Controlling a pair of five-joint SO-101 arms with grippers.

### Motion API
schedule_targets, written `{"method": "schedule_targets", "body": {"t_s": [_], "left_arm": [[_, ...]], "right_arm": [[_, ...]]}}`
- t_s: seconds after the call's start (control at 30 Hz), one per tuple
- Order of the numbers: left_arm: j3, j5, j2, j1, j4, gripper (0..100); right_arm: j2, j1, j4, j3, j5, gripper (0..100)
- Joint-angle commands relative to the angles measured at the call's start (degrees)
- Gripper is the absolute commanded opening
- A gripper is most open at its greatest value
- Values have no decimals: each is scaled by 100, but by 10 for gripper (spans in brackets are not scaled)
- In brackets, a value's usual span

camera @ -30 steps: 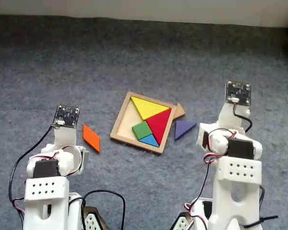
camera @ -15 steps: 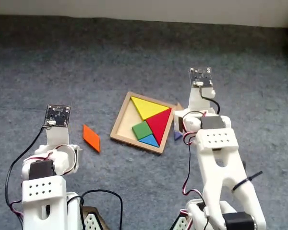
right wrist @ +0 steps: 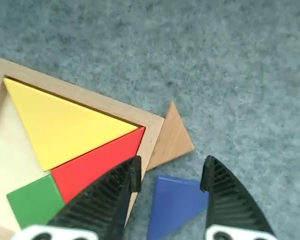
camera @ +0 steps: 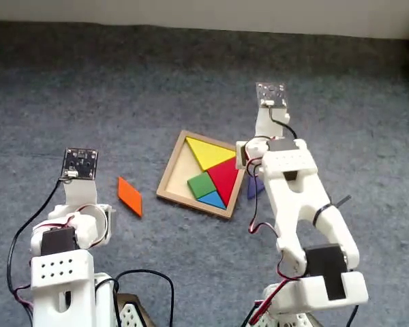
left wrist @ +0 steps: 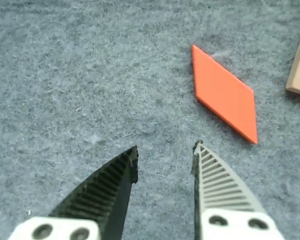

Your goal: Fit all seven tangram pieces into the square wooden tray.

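The square wooden tray (camera: 170, 163) sits mid-worktop, holding a yellow triangle (camera: 208, 151), red triangle (camera: 226, 176), green square (camera: 200, 184) and light-blue triangle (camera: 213, 199). The right fingers (right wrist: 105, 197), spread and empty, hover over a dark blue triangle (right wrist: 175, 205) beside a tan wooden triangle (right wrist: 170, 137) that touches the tray's rim. The left fingers (left wrist: 107, 192), open and empty, hang near an orange parallelogram (left wrist: 224, 94).

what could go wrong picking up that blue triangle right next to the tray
1. The blue triangle lies flat on the carpet close to the wooden tray. One finger of the open right gripper hangs over the tray's rim, so coming down it may strike the rim and shift the tray.
2. The tan triangle lies close beside the blue one; a closing grip could drag it along.
3. Such a thin, flat piece may slip from the fingertips.
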Motion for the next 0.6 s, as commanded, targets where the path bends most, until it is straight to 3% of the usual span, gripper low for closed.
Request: {"method": "schedule_targets", "body": {"t_s": [0.0, 0.57], "left_arm": [[-13, 44, -75, -57, -105, 184], [-13, 44, -75, -57, -105, 184]], "right_arm": [[259, 4, -92, -444, -70, 199], [1314, 857, -92, -998, -35, 199]]}}
